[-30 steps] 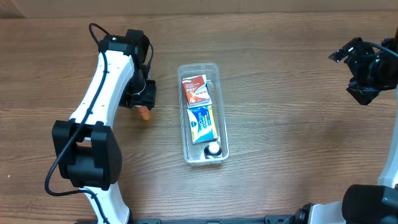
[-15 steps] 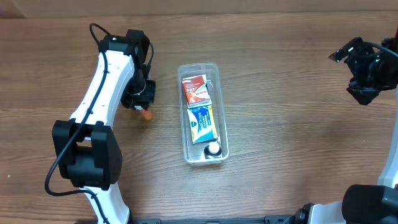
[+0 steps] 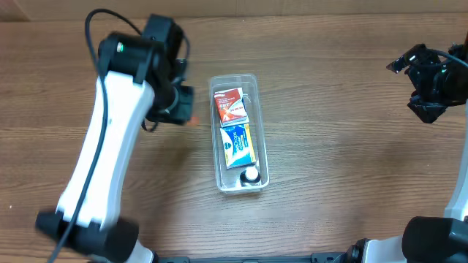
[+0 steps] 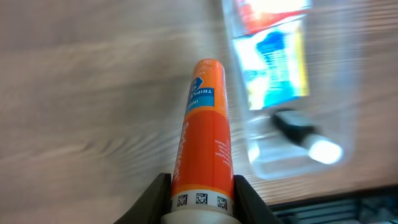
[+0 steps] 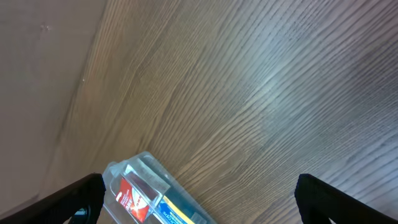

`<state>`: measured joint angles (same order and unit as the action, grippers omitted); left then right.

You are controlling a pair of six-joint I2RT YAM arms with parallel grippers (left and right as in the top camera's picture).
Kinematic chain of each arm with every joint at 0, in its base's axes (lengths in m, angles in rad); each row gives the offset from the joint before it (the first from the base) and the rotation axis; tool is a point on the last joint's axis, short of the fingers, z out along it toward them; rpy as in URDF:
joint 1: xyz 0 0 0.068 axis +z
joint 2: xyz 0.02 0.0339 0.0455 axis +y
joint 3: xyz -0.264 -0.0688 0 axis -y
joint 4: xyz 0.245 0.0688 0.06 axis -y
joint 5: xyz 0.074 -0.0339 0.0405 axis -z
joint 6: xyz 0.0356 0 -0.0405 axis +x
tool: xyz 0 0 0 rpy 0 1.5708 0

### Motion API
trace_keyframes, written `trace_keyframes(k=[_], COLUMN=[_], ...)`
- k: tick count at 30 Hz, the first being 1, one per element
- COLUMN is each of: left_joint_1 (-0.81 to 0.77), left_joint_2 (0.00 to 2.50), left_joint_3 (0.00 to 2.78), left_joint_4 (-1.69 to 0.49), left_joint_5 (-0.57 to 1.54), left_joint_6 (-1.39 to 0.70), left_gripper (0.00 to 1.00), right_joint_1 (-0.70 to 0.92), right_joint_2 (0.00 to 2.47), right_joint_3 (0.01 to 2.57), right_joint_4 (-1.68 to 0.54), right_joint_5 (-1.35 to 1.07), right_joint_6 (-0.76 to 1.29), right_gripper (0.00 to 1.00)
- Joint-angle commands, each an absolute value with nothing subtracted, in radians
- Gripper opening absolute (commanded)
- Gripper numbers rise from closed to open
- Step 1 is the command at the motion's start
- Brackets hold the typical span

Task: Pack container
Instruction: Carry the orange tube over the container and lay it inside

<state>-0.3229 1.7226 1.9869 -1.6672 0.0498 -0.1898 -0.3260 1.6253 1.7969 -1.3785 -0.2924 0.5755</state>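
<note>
1. Overhead.
   - Found the container (image 3: pixel 257 117) lying lengthwise in the middle of the table (image 3: pixel 344 161). A red box (image 3: pixel 229 104), a blue box (image 3: pixel 237 145) and a small bottle (image 3: pixel 251 175) were already inside.
   - Judged the spare room tight, with only a narrow bare strip along one long wall. Could have caught the rim or shoved the tub askew on an off-line descent.
   - Placed the left gripper (image 3: pixel 184 113) just beside the container's left wall, too blurred to read its fingers.
   - Placed the right gripper (image 3: pixel 418 69) well apart, touching nothing.
2. Left wrist.
   - Feared a swing or slip, because the orange tube (image 4: pixel 205 137) was grasped only at its base and stuck far out. Could have struck the container (image 4: pixel 348 93) wall or the bottle (image 4: pixel 308 140) if tilted.
   - Showed the left gripper (image 4: pixel 202 208) pinching the tube, fingers (image 4: pixel 155 196) pressed against both sides. Showed the tip just beside the container.
3. Right wrist.
   - Saw little risk from this side.
   - Showed the right gripper (image 5: pixel 199 183) spread wide and holding nothing. Showed one end of the container (image 5: pixel 121 171) low in the picture.
</note>
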Motion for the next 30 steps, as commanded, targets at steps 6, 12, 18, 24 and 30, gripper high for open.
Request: trace_keyframes(k=[6,12,18,24,30], left_joint_1=[-0.661,-0.737,-0.760,-0.763,-0.768], left_joint_2=[1.636,1.674,1.682,1.682,1.682], left_joint_3=[1.985,1.871,1.702,1.546,1.394], left_joint_4=[-1.671,-1.647,-1.563,-1.460,-1.331], left_joint_5=[-0.010,-0.056,-0.051,0.027,0.025], left_joint_6=[-0.362,-0.434,-0.482,-0.470,-0.468], left_gripper=[0.20,0.20,0.19,0.20,0.20], right_joint_1=[-0.327,-0.327,-0.327,-0.327,-0.327], right_joint_2=[1.620,1.620,1.620,1.620,1.620], right_joint_3=[1.806,1.806,1.806,1.806,1.806], right_joint_4=[-1.374,-1.374,-1.374,-1.374,-1.374], right_joint_5=[-0.297,-0.297,-0.297,-0.297,-0.297], right_joint_6=[0.573,0.573,0.573,0.573,0.573], right_gripper=[1.00,1.00,1.00,1.00,1.00])
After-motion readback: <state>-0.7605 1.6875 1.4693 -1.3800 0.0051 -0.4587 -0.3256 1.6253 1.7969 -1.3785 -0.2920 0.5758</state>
